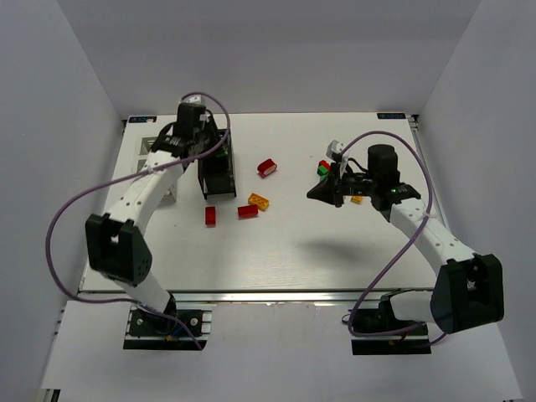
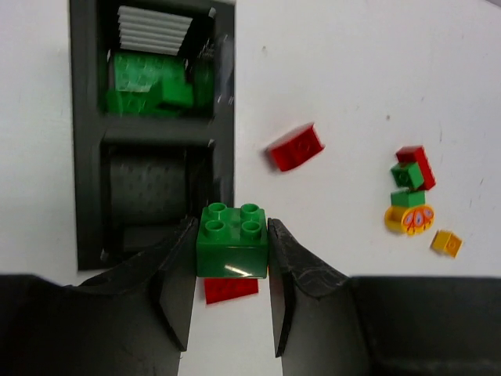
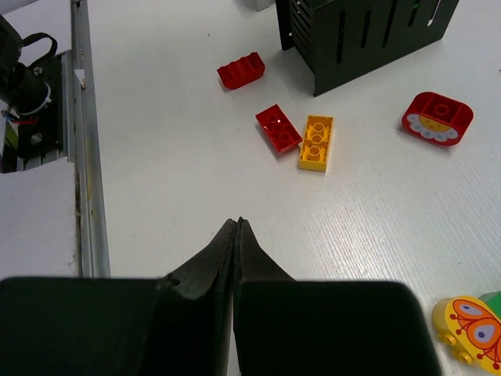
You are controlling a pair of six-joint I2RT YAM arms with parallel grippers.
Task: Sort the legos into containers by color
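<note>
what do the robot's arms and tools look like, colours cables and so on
The left arm and right arm have white links, bulky black joint housings and black bases. A thin purple cable runs in a loose loop along each. The left tool and right tool are matte black, each with two wedge-shaped fingers tapering to narrow tips. No markings show.

Green brick (image 2: 232,243) in the left pincer (image 2: 232,227): glossy smooth plastic, glint on the near face. Pincer fingers (image 2: 174,286): matt black plastic, faintly grainy. Black bin (image 2: 88,157) ahead-left of it: matt plastic, dimpled floor. Red brick (image 2: 295,146) ahead-right: shiny plastic. Table (image 3: 156,204) under the right pincer (image 3: 237,231): white, matt, fine streaky grain. Rail (image 3: 88,157) left of that pincer: bare brushed metal. Round yellow piece (image 3: 470,329) to its right: glossy plastic, printed face.
</note>
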